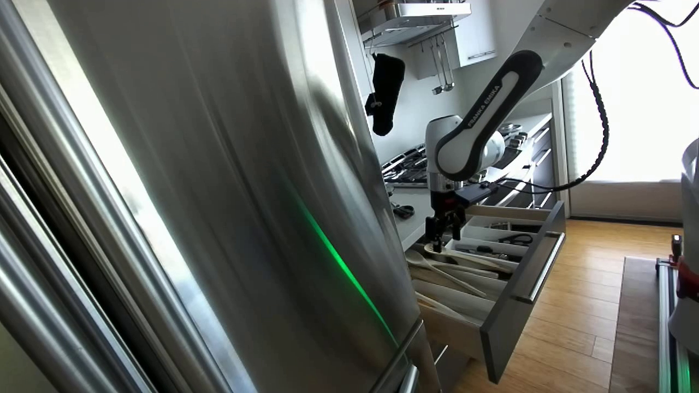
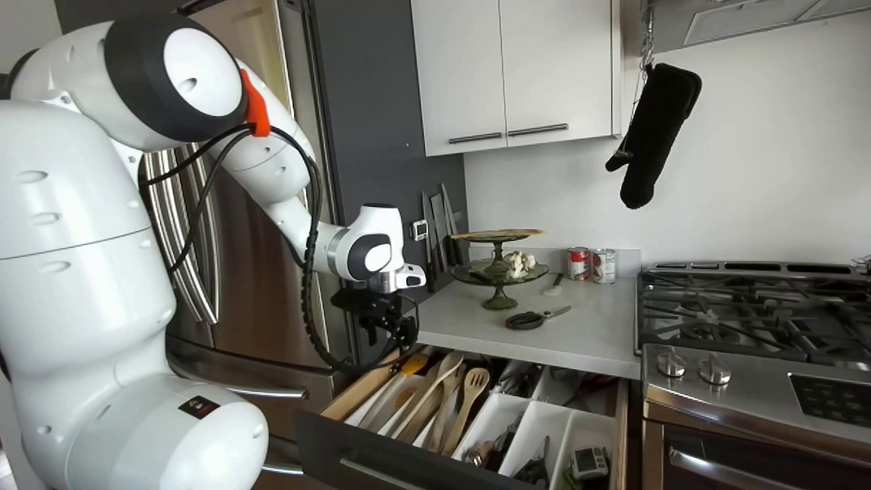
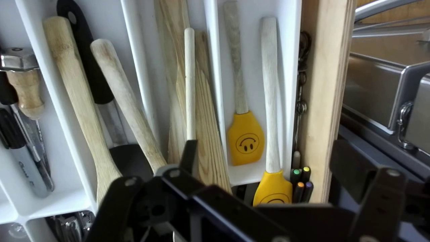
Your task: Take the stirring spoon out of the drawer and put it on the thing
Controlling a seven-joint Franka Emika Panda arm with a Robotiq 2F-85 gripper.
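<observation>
The drawer (image 1: 527, 295) stands open in both exterior views, its dark front (image 2: 408, 454) pulled out. Wooden utensils lie in its white compartments, including a slotted spoon (image 2: 468, 405) and a long pale spoon (image 1: 449, 277). Which one is the stirring spoon is unclear. The wrist view shows a thin round wooden handle (image 3: 190, 84) and two yellow-headed spatulas (image 3: 246, 139). My gripper (image 3: 268, 163) is open and empty above the drawer's utensil end, fingers wide apart over the spatulas and the wooden side wall. In an exterior view the gripper (image 2: 390, 335) hangs by the drawer's back corner.
A two-tier green stand (image 2: 500, 299) on the counter (image 2: 585, 340) holds garlic and a flat wooden piece; whether it is "the thing" is unclear. Scissors (image 2: 527, 320) and cans (image 2: 578, 264) are nearby. The stove (image 2: 708, 333) is beside the counter. A steel fridge (image 1: 246, 164) borders the drawer.
</observation>
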